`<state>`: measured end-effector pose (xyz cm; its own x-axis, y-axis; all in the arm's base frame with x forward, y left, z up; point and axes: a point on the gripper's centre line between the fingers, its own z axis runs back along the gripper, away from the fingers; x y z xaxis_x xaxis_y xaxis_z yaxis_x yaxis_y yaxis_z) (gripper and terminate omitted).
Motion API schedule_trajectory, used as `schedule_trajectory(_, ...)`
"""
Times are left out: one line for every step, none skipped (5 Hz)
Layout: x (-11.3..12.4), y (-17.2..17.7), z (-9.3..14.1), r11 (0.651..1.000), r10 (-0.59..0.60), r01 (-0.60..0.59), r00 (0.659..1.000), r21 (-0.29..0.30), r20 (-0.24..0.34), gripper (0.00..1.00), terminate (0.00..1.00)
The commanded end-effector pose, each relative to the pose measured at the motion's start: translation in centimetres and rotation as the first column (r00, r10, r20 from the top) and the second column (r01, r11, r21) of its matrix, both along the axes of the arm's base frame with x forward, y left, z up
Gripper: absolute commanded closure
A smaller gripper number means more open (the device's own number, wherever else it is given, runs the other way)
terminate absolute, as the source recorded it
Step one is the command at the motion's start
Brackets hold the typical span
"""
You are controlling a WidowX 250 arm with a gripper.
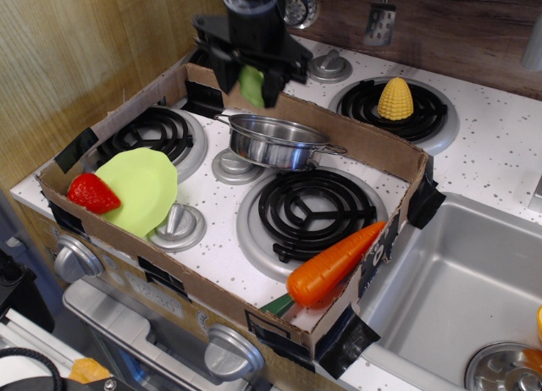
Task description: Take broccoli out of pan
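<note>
The pan (279, 142) is a small shiny steel pot with wire handles, standing inside the cardboard box on the stove top. My gripper (251, 85) hangs above the pan's back left rim, shut on the light-green broccoli (251, 85), which is lifted clear of the pan. The black fingers (226, 73) point down on both sides of the broccoli. The inside of the pan looks empty.
A low cardboard box wall (383, 152) rings the front burners. Inside it lie a lime-green plate (140, 188) with a strawberry (91, 193) at the left and a carrot (333, 263) at the front right. A corn cob (395, 98) sits on the back right burner. A steel sink (457, 289) is at the right.
</note>
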<state>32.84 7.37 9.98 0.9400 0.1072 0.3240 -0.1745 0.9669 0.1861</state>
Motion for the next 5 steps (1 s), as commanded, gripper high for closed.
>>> schedule_trajectory(-4.6, -0.8, 3.9, 0.987, 0.141, -0.144, 0.989, 0.067, 0.046, 1.00, 0.00)
schedule_trajectory(-6.6, -1.8, 1.9, 0.978, 0.208, -0.209, 0.977, 0.005, 0.041, 1.00, 0.00)
schedule_trajectory(-7.6, -2.6, -0.6, 0.969, 0.244, -0.241, 0.968, -0.053, 0.062, 1.00, 0.00)
schedule_trajectory(-7.7, -3.2, -3.3, 0.952, 0.296, -0.289, 0.953, -0.104, 0.063, 1.00, 0.00)
schedule_trajectory(-8.4, -3.8, -5.4, 0.927, 0.365, -0.353, 0.926, -0.124, 0.092, 1.00, 0.00)
